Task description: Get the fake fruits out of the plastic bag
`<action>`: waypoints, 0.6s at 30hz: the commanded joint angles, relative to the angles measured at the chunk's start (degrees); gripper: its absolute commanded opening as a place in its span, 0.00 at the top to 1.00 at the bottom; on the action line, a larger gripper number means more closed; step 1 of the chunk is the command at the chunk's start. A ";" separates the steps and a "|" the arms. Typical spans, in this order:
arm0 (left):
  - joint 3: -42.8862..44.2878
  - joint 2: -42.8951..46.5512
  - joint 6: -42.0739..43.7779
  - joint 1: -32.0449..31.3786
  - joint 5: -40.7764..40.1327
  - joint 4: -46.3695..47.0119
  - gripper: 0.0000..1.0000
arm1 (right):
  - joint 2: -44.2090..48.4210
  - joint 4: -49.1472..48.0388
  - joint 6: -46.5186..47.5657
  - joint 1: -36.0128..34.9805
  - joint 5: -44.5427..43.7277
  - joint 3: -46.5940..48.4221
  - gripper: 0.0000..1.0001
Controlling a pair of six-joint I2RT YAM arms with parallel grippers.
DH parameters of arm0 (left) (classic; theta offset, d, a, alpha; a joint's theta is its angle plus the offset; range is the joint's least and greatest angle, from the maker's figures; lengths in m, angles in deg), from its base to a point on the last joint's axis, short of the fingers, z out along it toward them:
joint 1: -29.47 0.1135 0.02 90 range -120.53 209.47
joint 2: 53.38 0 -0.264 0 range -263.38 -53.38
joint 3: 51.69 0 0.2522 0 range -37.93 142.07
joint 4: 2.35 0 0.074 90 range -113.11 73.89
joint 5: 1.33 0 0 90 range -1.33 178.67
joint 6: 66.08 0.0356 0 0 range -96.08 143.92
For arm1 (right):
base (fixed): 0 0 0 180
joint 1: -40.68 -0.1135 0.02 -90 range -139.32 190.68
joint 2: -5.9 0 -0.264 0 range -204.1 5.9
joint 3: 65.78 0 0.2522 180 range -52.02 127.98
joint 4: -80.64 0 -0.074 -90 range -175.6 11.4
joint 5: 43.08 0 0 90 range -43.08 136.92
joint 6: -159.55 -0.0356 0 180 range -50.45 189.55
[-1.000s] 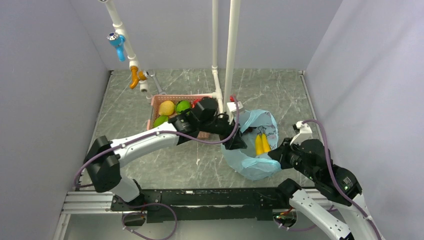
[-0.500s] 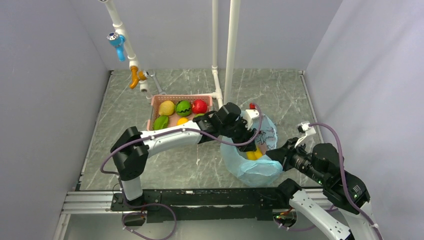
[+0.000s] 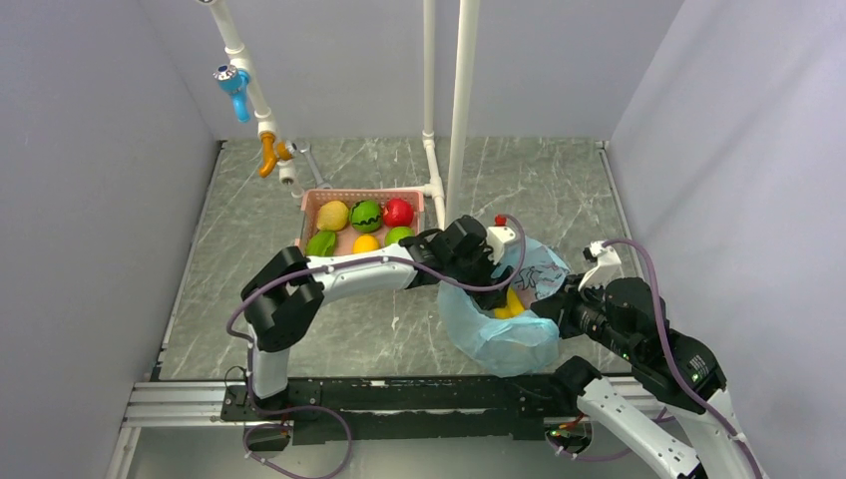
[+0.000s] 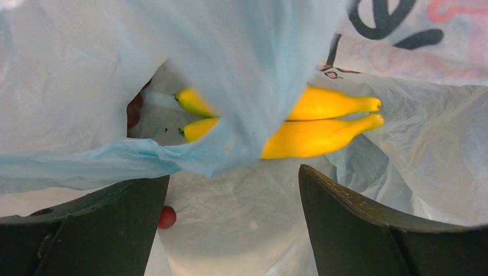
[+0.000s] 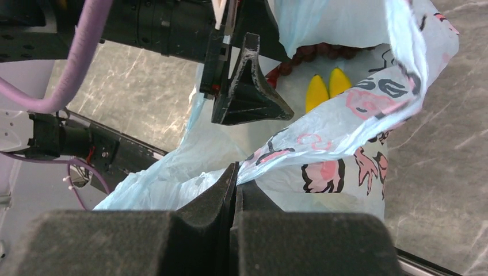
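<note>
Both arms rose from the black base rail and were built of white shell links with black joint housings. Along the left arm a mauve cable ran in loose loops away from the rail; the right arm carried a similar one. The fingers of the left gripper were dark, matte and wedge-shaped, with scuffed edges. Those of the right gripper looked alike.

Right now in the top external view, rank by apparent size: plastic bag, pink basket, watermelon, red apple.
1. plastic bag
2. pink basket
3. watermelon and red apple: these look about alike, so they are left unranked.
</note>
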 commanded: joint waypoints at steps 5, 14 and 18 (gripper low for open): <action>2.33 -5.84 -13.26 0.08 -6.23 0.27 0.07 | -0.08 0.37 -1.24 -0.22 -1.35 0.63 1.00; -4.80 -6.01 -29.16 -0.07 -7.10 13.83 0.03 | 0.33 -0.69 -1.66 -0.28 -0.69 0.23 1.00; -3.65 -9.38 -31.41 -0.49 -6.51 17.17 0.12 | 0.33 -1.37 -1.94 -0.26 -0.11 -0.05 1.00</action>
